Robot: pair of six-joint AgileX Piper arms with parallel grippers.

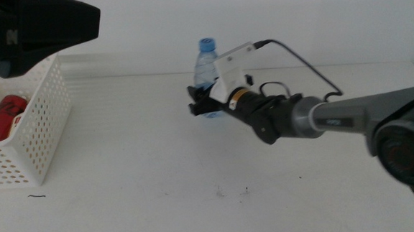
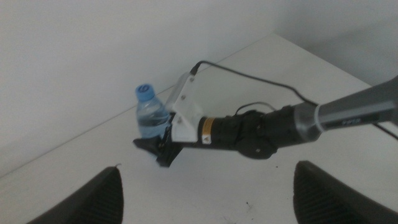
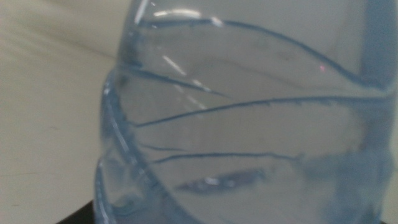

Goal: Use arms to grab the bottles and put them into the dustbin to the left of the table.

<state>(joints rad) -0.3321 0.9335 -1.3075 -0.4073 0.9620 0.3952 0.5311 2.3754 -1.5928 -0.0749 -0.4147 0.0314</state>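
A small clear water bottle (image 1: 205, 69) with a blue cap stands upright at the back middle of the white table (image 1: 196, 181). My right gripper (image 1: 205, 105) reaches in from the right and holds the bottle low on its body, one black jaw on each side. The left wrist view shows the same bottle (image 2: 151, 115) and the right gripper (image 2: 158, 149) from above. In the right wrist view the bottle's ribbed clear wall (image 3: 249, 124) fills the picture. My left gripper (image 2: 208, 186) hangs open high over the table's left side. The white perforated dustbin (image 1: 45, 119) at the left holds a red can (image 1: 2, 118).
The left arm's dark body (image 1: 29, 30) hangs above the dustbin at the top left. A black cable (image 1: 308, 63) loops over the right arm. A few dark specks (image 1: 222, 193) mark the tabletop near the front.
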